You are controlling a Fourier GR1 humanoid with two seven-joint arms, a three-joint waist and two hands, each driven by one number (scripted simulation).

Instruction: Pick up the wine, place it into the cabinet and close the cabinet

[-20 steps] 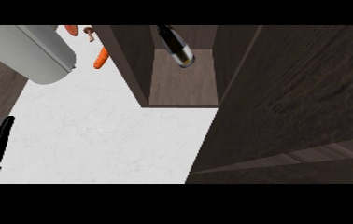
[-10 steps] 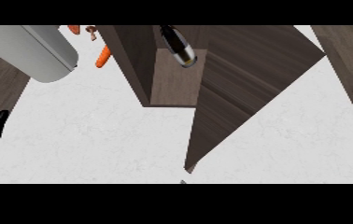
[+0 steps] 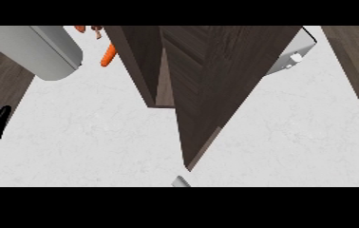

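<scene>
- Door [image 3: 210,94] is swinging across the middle of the frame, a dark wood slab running from the top edge down to a point low at centre, and only a thin wedge of opening shows at its left edge.
- Cabinet [image 3: 144,61] side wall stands upper centre-left; the gap between it and the door is narrow, but by my read the door still stands well open.
- Wine is out of sight (presumably inside, behind that door), so I cannot confirm where it stands.
- Left hand [image 3: 4,120] is a black sliver at the far left edge, too little showing to tell how its fingers sit.
- Right hand I cannot make out for sure; a small grey tip [image 3: 181,181] peeks in just below the door's point, and I cannot tell what it is.
- To finish well: push on the door's free edge, straight toward the cabinet, until the wedge is gone.
- Counter [image 3: 105,141] is pale, speckled white.
- Upper left holds a grey rounded appliance [image 3: 45,51] with orange bits [image 3: 107,56] beside it; a pale box [image 3: 294,56] sits upper right.
</scene>
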